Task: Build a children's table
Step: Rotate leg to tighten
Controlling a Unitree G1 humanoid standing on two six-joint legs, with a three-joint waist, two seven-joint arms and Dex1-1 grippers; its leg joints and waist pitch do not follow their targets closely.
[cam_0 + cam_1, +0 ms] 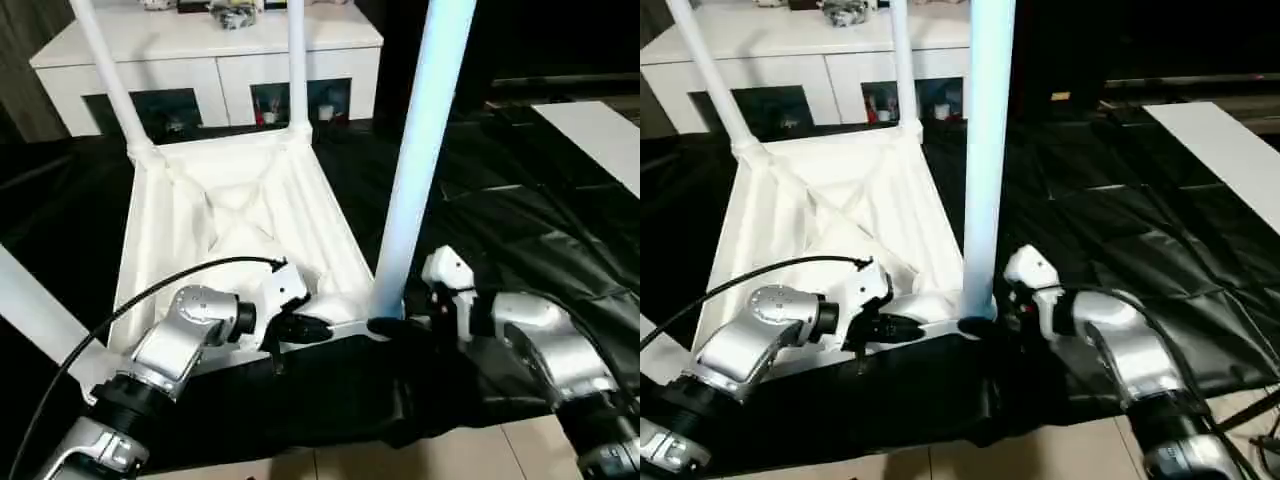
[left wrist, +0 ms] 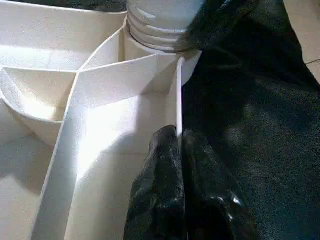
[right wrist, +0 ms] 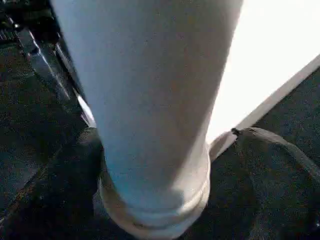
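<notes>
The white tabletop [image 1: 235, 215] lies upside down on black sheeting, X-ribs facing up. Two legs [image 1: 108, 75] [image 1: 297, 60] stand in its far corner sockets, and another leg [image 1: 35, 305] slants up at the near left. A fourth leg [image 1: 420, 150] stands upright in the near right socket. My right gripper [image 1: 385, 327] is shut on that leg's base, with a black finger [image 3: 270, 165] on either side of the tube [image 3: 150, 100]. My left gripper [image 1: 318, 327] is shut on the tabletop's thin near rim wall [image 2: 178, 95], right beside the socket and the leg's ridged end [image 2: 155, 30].
A white cabinet [image 1: 200, 50] with dark glass doors stands behind the tabletop, small items on top. A flat white board [image 1: 600, 140] lies at the far right on the black sheeting [image 1: 520, 220]. Bare floor tiles [image 1: 450, 455] show at the near edge.
</notes>
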